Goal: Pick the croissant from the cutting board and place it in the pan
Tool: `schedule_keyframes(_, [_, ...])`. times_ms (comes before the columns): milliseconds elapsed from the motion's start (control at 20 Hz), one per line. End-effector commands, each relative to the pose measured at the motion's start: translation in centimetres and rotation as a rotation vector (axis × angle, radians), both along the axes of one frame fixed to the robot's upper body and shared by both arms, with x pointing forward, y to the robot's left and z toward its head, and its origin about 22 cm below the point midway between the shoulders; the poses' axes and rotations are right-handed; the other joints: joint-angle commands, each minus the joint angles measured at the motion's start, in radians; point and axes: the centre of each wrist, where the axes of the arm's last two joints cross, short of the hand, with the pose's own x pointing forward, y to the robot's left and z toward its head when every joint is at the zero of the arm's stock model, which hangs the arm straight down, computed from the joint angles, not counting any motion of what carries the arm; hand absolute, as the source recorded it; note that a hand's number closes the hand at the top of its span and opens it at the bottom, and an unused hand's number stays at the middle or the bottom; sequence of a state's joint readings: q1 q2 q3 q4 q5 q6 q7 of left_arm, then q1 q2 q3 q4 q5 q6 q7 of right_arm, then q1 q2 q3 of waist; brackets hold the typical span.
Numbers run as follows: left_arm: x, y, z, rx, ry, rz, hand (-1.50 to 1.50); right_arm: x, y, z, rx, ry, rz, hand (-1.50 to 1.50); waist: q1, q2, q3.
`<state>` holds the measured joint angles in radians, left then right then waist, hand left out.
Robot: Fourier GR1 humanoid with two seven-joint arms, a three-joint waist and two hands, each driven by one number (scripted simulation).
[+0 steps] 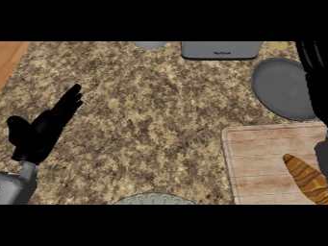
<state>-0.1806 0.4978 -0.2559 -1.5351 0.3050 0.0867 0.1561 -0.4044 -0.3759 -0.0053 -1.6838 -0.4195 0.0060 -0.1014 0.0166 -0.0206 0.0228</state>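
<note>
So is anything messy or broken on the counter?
Nothing looks spilled or broken. The croissant lies flat on the cutting board, near its right side. The pan sits behind it with nothing in it. The right hand is raised over the pan's right edge, and the left hand rests open at the left.

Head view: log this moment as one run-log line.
golden-brown croissant: on pale wooden cutting board | round dark grey pan: holds nothing | right hand: open, over pan | left hand: open, resting at left
</note>
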Motion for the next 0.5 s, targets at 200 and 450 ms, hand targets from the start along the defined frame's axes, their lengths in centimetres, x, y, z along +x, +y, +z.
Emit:
schedule_keyframes(200, [1.2, 0.6, 2.4, -0.030, -0.186, 0.140, 0.00, -2.1, 1.2, -6.6, -0.304, 0.258, 0.695, 1.50, 0.056, 0.042, -0.018])
schedule_keyframes(450, [0.8, 2.3, 0.5, -0.060, -0.181, 0.270, 0.00, -2.9, -9.5, -5.2, -0.404, 0.122, 0.637, -1.50, -0.033, 0.035, -0.014])
